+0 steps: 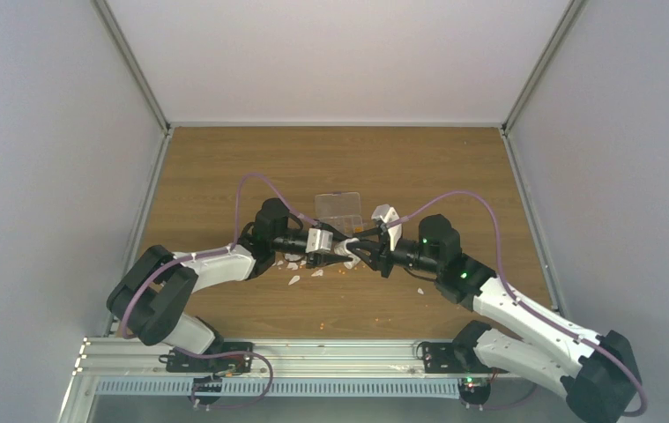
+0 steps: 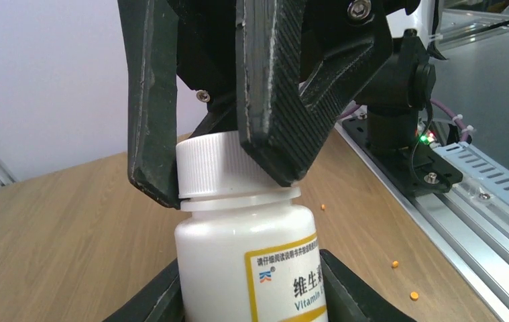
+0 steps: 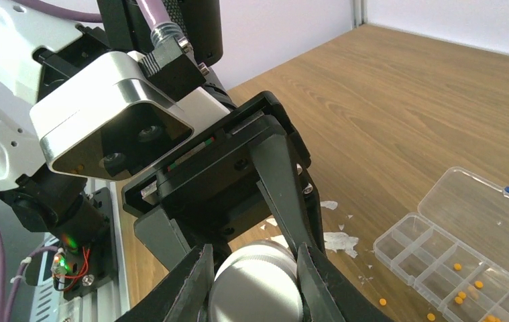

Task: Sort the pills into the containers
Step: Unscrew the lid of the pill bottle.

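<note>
Left claw [image 2: 251, 285]: spread wide, both fingers pressed against the body of the white plastic pill bottle [image 2: 248, 248] and holding it.
Right claw [image 3: 255, 265]: partly open, clamped on the bottle's ribbed white cap [image 3: 255, 292].
Bottle axis: runs from one claw to the other, with the cap end toward the right claw; it has a smooth body and a yellow-bordered label.
Organiser box [image 3: 409, 231]: clear, flat and rectangular, lying just beyond the claws. Its long axis runs roughly across the table and its lid lies open flat.
Pills [image 3: 463, 292]: tiny orange-yellow grains. Several sit in a few compartments, and others lie loose on the wood-grain table [image 1: 419, 167].
White flakes [image 3: 337, 243]: irregular scraps on the table under the claws.
</note>
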Robot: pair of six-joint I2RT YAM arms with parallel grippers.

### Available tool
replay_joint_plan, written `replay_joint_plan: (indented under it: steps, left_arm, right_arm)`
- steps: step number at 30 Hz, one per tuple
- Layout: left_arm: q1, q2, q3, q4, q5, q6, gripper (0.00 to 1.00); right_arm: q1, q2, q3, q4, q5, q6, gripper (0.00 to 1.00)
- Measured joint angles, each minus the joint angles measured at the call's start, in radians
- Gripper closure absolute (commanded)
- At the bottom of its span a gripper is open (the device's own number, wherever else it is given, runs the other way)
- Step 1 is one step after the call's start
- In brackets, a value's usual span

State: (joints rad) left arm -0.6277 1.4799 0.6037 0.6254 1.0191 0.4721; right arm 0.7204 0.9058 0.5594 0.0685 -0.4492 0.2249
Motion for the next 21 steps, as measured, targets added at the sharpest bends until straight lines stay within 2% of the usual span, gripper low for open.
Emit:
replay_joint_plan:
  steps: [4,8,9,13,16,18,21]
  left_arm:
    - [0.0,-0.002,0.0,0.0,0.001,-0.006,0.21]
    - [0.0,-0.002,0.002,-0.008,0.003,-0.012,0.44]
    - [0.0,-0.002,0.004,-0.015,0.005,-0.012,0.52]
    - [0.003,-0.002,0.018,-0.051,0.016,-0.001,0.64]
    - [0.004,-0.001,0.025,-0.073,0.021,0.009,0.87]
    - [0.005,0.006,0.04,-0.097,0.029,0.017,0.92]
    - [0.006,0.023,0.06,-0.123,0.04,0.027,0.92]
  right_arm:
    - [0.002,-0.001,0.0,0.0,-0.001,0.0,0.64]
    - [0.002,0.0,0.0,-0.001,0.0,0.0,0.64]
    - [0.003,0.0,0.0,-0.002,0.0,0.0,0.64]
    - [0.002,0.002,0.0,-0.001,0.0,0.0,0.64]
    - [0.003,0.003,0.0,-0.002,0.001,0.0,0.64]
    - [0.002,0.003,0.0,-0.003,0.004,0.0,0.64]
    - [0.001,0.004,0.0,-0.008,0.015,0.0,0.64]
